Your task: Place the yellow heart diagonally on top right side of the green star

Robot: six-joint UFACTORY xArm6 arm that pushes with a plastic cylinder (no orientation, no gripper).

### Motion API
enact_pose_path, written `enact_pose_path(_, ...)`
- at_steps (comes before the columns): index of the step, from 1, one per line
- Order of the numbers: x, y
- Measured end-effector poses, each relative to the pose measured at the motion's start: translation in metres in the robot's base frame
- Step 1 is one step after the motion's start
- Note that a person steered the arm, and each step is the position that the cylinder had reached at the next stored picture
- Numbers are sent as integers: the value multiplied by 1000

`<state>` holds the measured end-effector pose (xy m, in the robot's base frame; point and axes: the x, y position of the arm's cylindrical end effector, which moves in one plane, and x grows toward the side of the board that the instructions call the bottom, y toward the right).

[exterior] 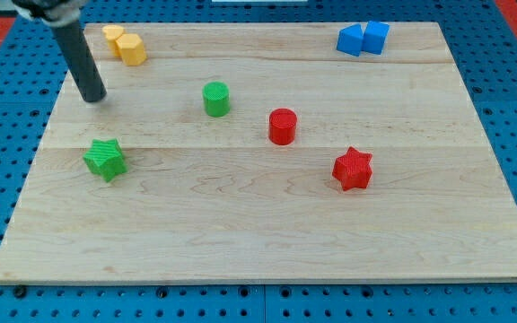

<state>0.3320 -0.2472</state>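
Note:
Two yellow blocks touch at the board's top left. The one further left (112, 36) looks like the yellow heart. The one to its right (133, 49) looks like a hexagon. The green star (105, 159) lies at the view's left, well below them. My tip (94, 99) rests on the board between the two, below and left of the yellow blocks and above the green star. It touches no block.
A green cylinder (215, 99) and a red cylinder (282, 126) stand near the middle. A red star (353, 169) lies at the right. Two blue blocks (363, 39) sit together at the top right. The wooden board's (258, 251) edges border a blue pegboard.

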Motion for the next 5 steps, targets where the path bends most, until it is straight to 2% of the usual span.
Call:
enact_pose_path(1, -63, -30)
enact_pose_path(2, -132, -36)
enact_pose_path(3, -132, 2)
enact_pose_path(4, -73, 28)
enact_pose_path(5, -32, 43)
